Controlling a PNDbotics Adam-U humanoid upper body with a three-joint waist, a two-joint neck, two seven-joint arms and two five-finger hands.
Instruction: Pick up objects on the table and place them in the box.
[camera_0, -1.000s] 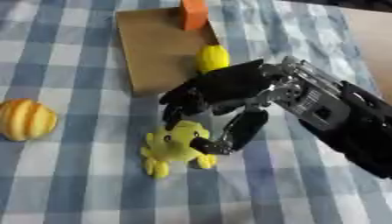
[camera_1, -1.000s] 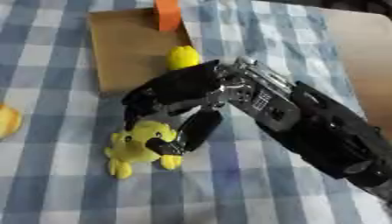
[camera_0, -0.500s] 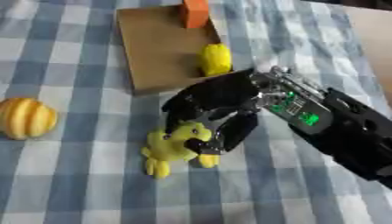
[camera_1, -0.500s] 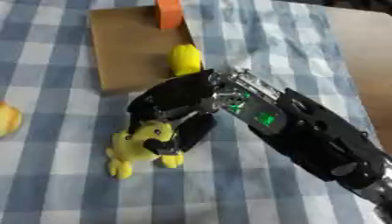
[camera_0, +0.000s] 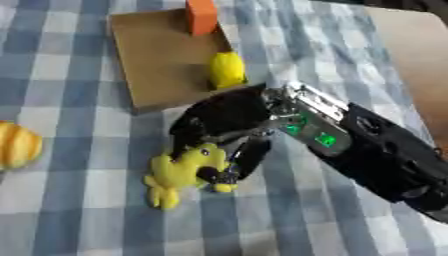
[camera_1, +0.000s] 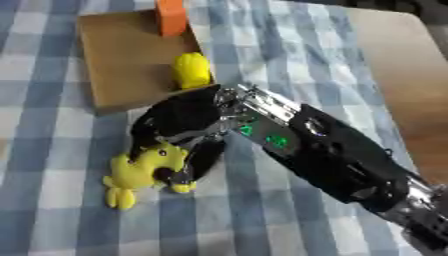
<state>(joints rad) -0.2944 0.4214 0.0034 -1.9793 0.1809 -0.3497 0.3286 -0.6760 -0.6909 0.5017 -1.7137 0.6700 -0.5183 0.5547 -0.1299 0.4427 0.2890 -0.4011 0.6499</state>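
**A:** What do you have at the far left?

**B:** You have a round orange-and-yellow striped fruit-like object lying on the blue-and-white checked cloth surface, right at the left edge of the left eye view and well apart from everything else.

**A:** And moving in from there?

**B:** Next you meet the soft yellow plush toy with stubby legs, lying on the surface just below the near edge of the flat brown cardboard box. Your right hand is on it: the black fingers curl down round the toy's right side and upper part, so you are gripping the toy, which rests on the cloth.

**A:** What is in the box?

**B:** Two things. An orange rectangular block stands upright at the far edge, and a yellow lemon-shaped object lies near the box's right edge, just above your hand's knuckles. Whether it touches the hand cannot be told.

**A:** And to the right?

**B:** Your right arm, black with a silver wrist section showing green lights, comes in from the lower right corner and slants up toward the toy. Beyond it, at the upper right, a bare tan area shows beside the cloth.

**A:** The left hand?

**B:** You cannot see it in either view.
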